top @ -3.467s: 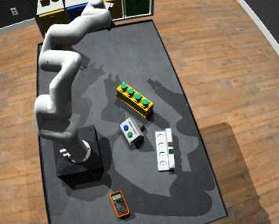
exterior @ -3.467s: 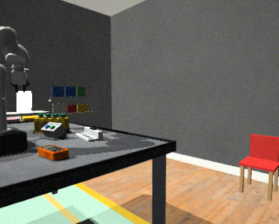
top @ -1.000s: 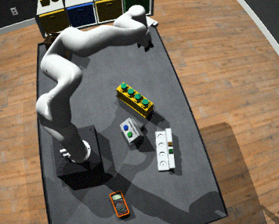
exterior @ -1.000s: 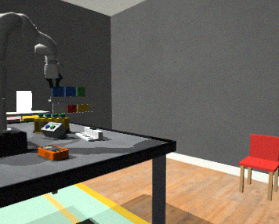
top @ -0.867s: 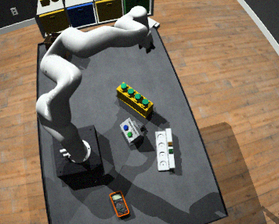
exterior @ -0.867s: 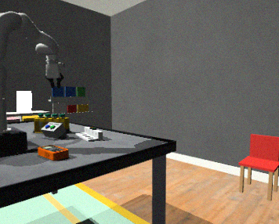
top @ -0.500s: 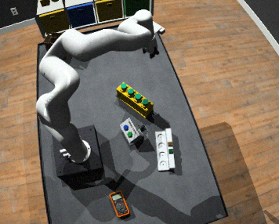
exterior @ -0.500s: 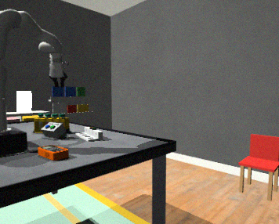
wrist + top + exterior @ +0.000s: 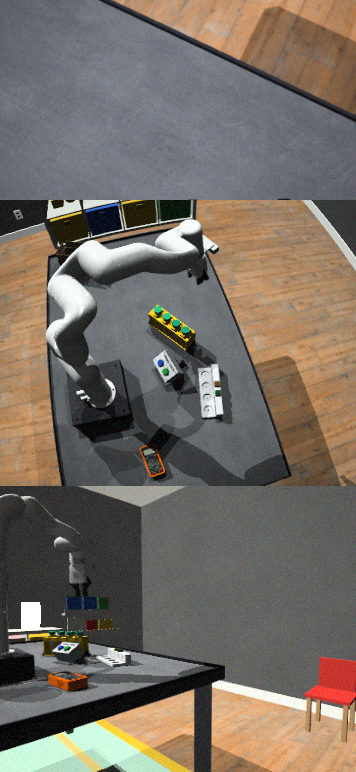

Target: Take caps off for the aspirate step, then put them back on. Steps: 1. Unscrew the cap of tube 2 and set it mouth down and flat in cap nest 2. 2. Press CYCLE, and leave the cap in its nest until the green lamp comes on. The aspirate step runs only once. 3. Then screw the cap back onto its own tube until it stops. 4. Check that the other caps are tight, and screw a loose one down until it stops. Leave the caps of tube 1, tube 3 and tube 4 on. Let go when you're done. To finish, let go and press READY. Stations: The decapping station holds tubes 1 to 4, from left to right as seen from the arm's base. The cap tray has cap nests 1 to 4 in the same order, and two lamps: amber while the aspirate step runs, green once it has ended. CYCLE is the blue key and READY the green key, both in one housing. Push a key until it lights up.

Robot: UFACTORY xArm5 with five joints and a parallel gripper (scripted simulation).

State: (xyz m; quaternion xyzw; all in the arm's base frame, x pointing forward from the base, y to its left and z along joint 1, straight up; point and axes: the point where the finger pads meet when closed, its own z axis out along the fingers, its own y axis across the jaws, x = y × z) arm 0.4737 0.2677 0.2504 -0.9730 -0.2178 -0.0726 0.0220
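Tube 2's cap cannot be singled out with certainty, but the top view shows all four green caps (image 9: 171, 320) seated in a diagonal row on the yellow decapping station (image 9: 172, 331), near the middle of the grey table (image 9: 125, 440). From the station, the white arm (image 9: 82, 265) arcs overhead toward 12 o'clock, and its gripper (image 9: 199, 275) hangs high over the table's far corner at about 1 o'clock, well apart from every cap. Its jaws stand partly open and hold nothing.

Only the top view lays out the rest plainly: the key housing (image 9: 167, 367) at 6 o'clock from the station with its blue key (image 9: 160, 362) and green key (image 9: 165, 372), the white cap tray (image 9: 210, 391) at 5 o'clock, and an orange meter (image 9: 152, 461) near the table's near edge. The exterior view alone shows a red chair (image 9: 334, 688) on the wooden floor and how high the gripper (image 9: 79, 588) hangs above the table.

The wrist view shows only bare table surface (image 9: 134, 125), its dark edge and the floor (image 9: 286, 40); two dark fingertips are barely visible, cut off at the bottom edge. In the exterior view the caps and the tray's lamps are too small to read.
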